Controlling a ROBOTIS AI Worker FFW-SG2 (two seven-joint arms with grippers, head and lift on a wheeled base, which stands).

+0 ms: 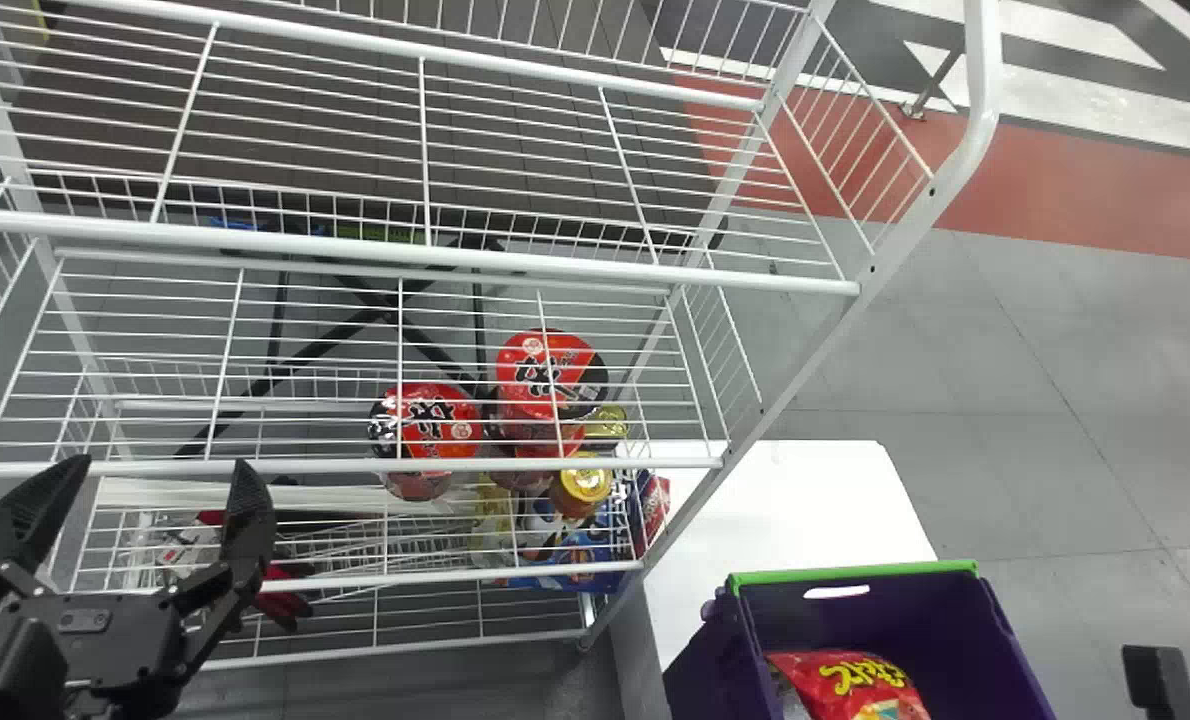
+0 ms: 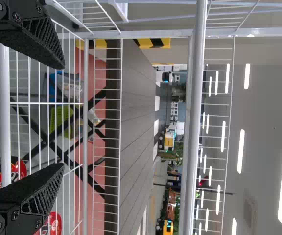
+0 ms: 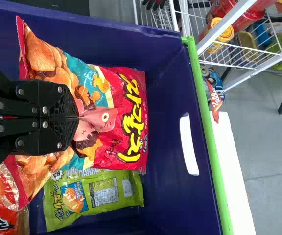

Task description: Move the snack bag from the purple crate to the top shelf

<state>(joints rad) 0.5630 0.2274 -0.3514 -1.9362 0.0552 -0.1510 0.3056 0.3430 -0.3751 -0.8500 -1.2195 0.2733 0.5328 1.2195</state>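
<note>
Left tool (image 1: pixel 160 468): spread wide near the rack (image 1: pixel 795 385). Right tool (image 3: pixel 78 118): clamped on snack bag (image 3: pixel 131 122) inside purple crate (image 3: pixel 173 73); gap separates bag from green rim (image 3: pixel 210 132).

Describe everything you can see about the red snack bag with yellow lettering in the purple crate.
The snack bag is a plump, shiny packet, apparently plastic film: red with big yellow lettering at one end, then teal, with orange chips pictured. It lies inside the purple crate, overlapping a green packet as seen from the right wrist. The right gripper is closed on its middle. No tear is visible.
</note>
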